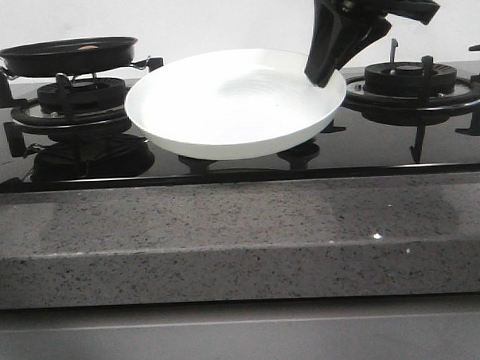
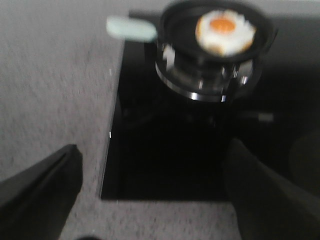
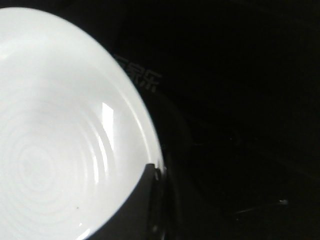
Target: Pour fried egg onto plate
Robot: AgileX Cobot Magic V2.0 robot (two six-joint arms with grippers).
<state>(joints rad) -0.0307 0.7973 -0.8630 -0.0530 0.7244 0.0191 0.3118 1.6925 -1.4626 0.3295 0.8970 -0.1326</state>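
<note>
Egg [image 2: 224, 31]: the fried egg lay in a black pan [image 2: 215, 30] on the burner, ahead of my left gripper [image 2: 150, 200].
Left gripper: jaws spread wide, holding nothing.
Pan handle [image 2: 131, 28]: pale, long axis running sideways from the pan.
Right gripper [image 1: 324, 69]: closed on the plate [image 1: 221, 109] rim.
Nearer arm: I judged the left.

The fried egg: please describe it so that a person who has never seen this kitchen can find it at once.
Start at the black glass stove on the grey stone counter and go to its left burner. A black frying pan sits there, and the fried egg lies flat inside it. It is white with a round orange yolk, far smaller than the empty white plate nearby.
</note>
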